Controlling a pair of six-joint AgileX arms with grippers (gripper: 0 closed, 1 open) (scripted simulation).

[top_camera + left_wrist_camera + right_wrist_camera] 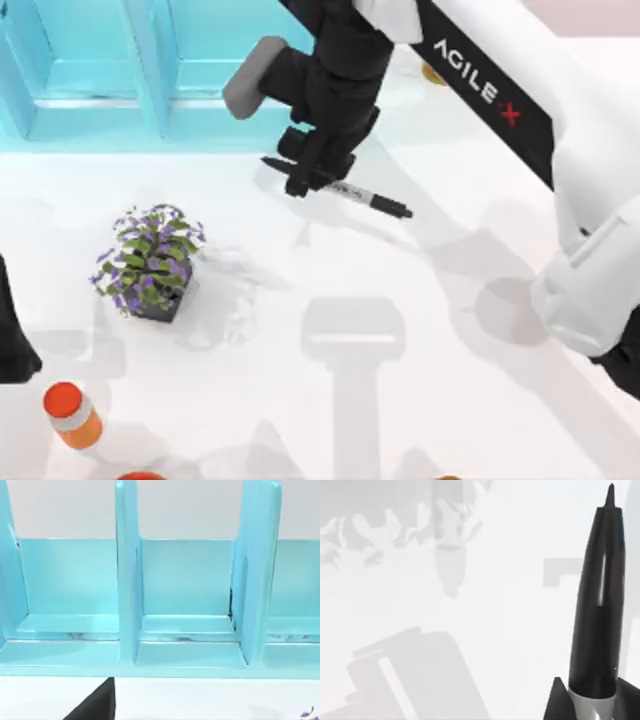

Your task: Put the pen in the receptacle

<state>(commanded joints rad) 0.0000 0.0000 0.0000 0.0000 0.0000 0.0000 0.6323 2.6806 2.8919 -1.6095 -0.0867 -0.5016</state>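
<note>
Just in front of the turquoise compartmented organiser point(150, 70) | your right gripper point(308, 168) has its jaws closed on the thin white-and-black ballpoint pen point(350, 192), held near one end | pen: light, stiff, slippery; mid-barrel hold would likely steady it | left gripper: cannot tell.

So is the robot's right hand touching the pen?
Touching. In the top view the right gripper closes over the pen; the right wrist view shows its fingers against the barrel.

Pen point(350, 192) right of plant point(150, 262), receptacle point(120, 70) behind, bottle point(72, 414) front-left
</note>
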